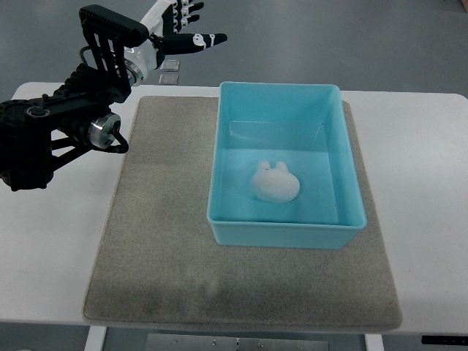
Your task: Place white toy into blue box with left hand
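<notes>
1. Nearest the camera, the grey felt mat (161,241) covers most of the white table (424,190), its front edge close to the table's near edge.
2. Far left, the robot's black left arm (51,135) comes in from the picture's left edge and reaches up toward the far left corner of the table.
3. At the end of that arm, the left hand (175,29) hangs beyond the table's far edge, above the grey floor. Its fingers (201,39) are stretched out and loosely spread, and they hold nothing.
4. Just below the hand, two small pale squares (170,71) lie on the floor; what they are cannot be made out.
5. Right of centre, the blue box (285,235) sits on the mat, open at the top.
6. Inside it, the white toy (273,183), a rounded figure with two small ears, lies on the box floor, slightly toward the near wall and touching no wall.
7. No right arm shows anywhere in this view.
8. Judged from this layout, the placing looks done: the toy is in the box and the hand is empty and well apart from it. Nothing obvious is left, except perhaps bringing the arm to rest.
</notes>
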